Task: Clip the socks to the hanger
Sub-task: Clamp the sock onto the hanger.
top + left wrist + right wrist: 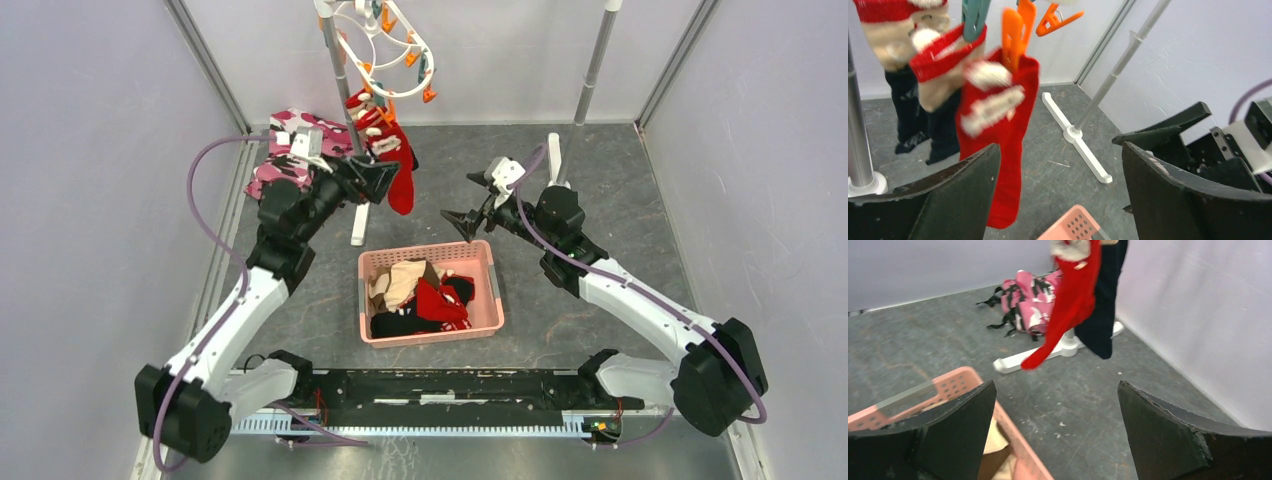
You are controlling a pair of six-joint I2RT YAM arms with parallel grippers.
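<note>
With a red sock (402, 178) clipped to the hanger (385, 40), the left tool (375, 180) and right tool (460, 197) are spread, empty; a basket sock (438, 300) must seemingly be fetched.

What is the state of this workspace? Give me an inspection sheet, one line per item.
Surface: grey tabletop, scuffed and speckled.
Job's things: hanger hooked on the rack; red sock hangs from an orange clip, other socks are clipped beside it; loose socks lie in the pink basket.
Clutter: pink camouflage cloth at the far left.
Grippers: left gripper jaws open, empty, beside the red sock; right gripper jaws open, empty.
Cables: purple cables loop along each arm, clear of the socks.
Surroundings: grey rack poles, plain walls.
</note>
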